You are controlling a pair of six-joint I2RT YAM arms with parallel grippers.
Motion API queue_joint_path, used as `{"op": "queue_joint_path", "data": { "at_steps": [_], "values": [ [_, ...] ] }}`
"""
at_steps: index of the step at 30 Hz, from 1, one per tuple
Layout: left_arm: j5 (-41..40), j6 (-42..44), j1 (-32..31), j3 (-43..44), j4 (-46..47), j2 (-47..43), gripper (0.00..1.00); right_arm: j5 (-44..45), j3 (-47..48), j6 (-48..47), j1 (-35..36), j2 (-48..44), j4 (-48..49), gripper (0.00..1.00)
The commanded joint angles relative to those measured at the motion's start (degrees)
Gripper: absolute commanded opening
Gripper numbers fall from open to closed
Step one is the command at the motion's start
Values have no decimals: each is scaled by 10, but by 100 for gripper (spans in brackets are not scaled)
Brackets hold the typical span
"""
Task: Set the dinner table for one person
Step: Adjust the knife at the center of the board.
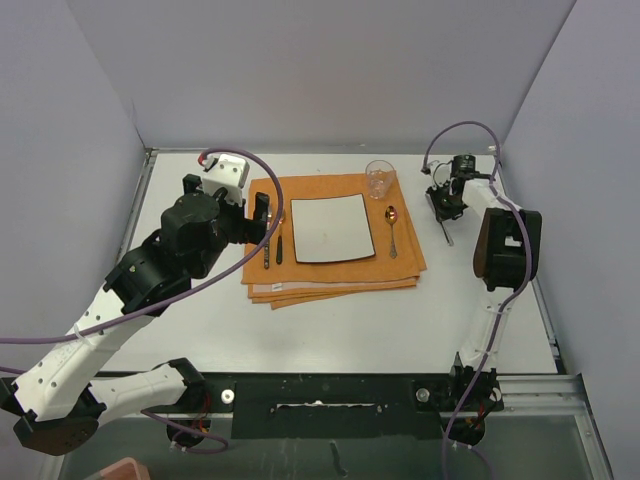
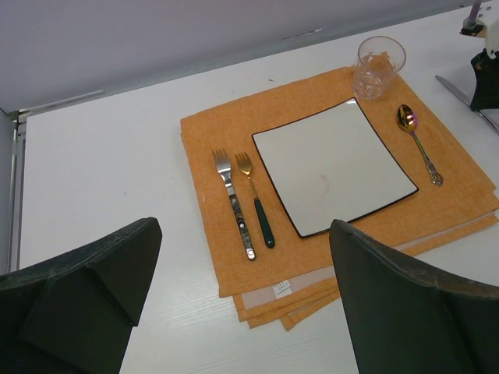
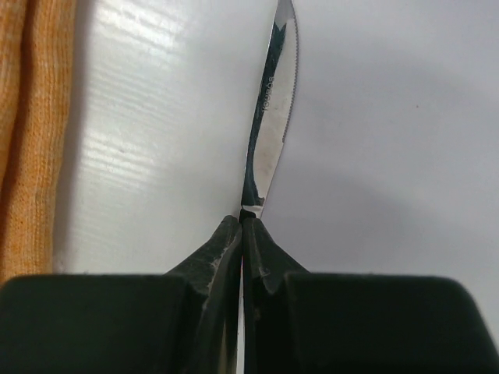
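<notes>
Right gripper (image 3: pixel 243 220): pressed together, with the knife (image 3: pixel 269 132) pinched between the two fingers; only the blade is seen beyond the fingertips.
Knife: held flat, with the serrated side turned to the right in the wrist view and the tip pointed away from the fingers; whether the tip touches the surface cannot be told.
Right gripper position: held over bare tabletop just to the right of the placemat (image 1: pixel 400 268), toward the far right corner.
Left gripper (image 1: pixel 265 212): spread wide, with nothing held between the fingers; it is placed at the left edge of the placemat, by the forks.
Dinner table (image 1: pixel 330 325): the pale, matte tabletop on which everything is laid, with both arm bases fixed at its near edge.
Placemat: orange cloth, stacked in several layers with offset edges, laid mid-table toward the far side.
Plate (image 1: pixel 333 228): square, white and dark-rimmed, set in the middle of the placemat.
Silver fork (image 2: pixel 234 204): laid on the placemat left of the plate, tines toward the far side.
Gold fork (image 2: pixel 256 204): dark-handled, laid just beside the silver fork, between it and the plate.
Spoon (image 2: pixel 419 146): laid on the placemat right of the plate, bowl toward the far side.
Glass (image 2: pixel 378 66): clear and upright, set on the placemat at the plate's far right corner.
</notes>
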Motion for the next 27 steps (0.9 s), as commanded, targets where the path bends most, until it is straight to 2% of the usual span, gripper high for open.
{"op": "queue_joint_path", "data": {
  "at_steps": [1, 7, 12, 18, 24, 25, 27],
  "values": [
    [7, -8, 3, 13, 15, -5, 90, -21, 20, 69, 7, 37, -8, 0],
    [12, -11, 3, 19, 9, -3, 90, -13, 34, 132, 9, 19, 35, 0],
    [21, -22, 3, 28, -8, 0, 90, -20, 11, 145, 10, -30, 91, 0],
    [28, -34, 2, 45, -29, 0, 89, -25, 5, 147, 8, -86, 114, 0],
    [30, -41, 1, 52, -48, 2, 89, 48, -72, 151, 19, -181, 180, 2],
    [28, -42, 2, 50, -49, 0, 90, 59, -77, 161, 16, -190, 168, 21],
    [27, -45, 1, 48, -49, -4, 90, 12, -98, 151, 9, -205, 149, 96]
  ]
}}
